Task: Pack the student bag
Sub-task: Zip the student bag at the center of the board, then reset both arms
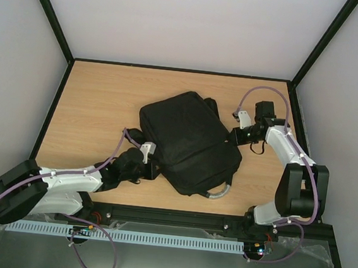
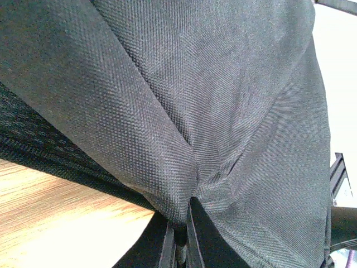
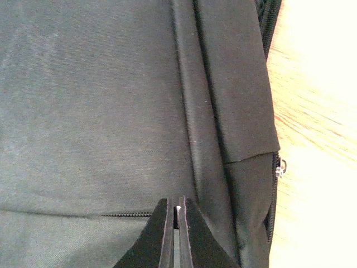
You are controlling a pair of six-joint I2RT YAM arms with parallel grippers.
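The student bag, a large black fabric backpack, lies flat in the middle of the wooden table. Its grey loop handle is at the near right corner. My left gripper is at the bag's near left edge. In the left wrist view it is shut on a pinched fold of the bag's fabric. My right gripper is at the bag's right edge. In the right wrist view it is shut at the end of a zip line, with a small pale zip pull between its tips.
A second small metal zip pull sits on the bag's side zip, next to bare wood. Black straps stick out from the bag's left and right edges. A black frame borders the table, with grey walls on three sides.
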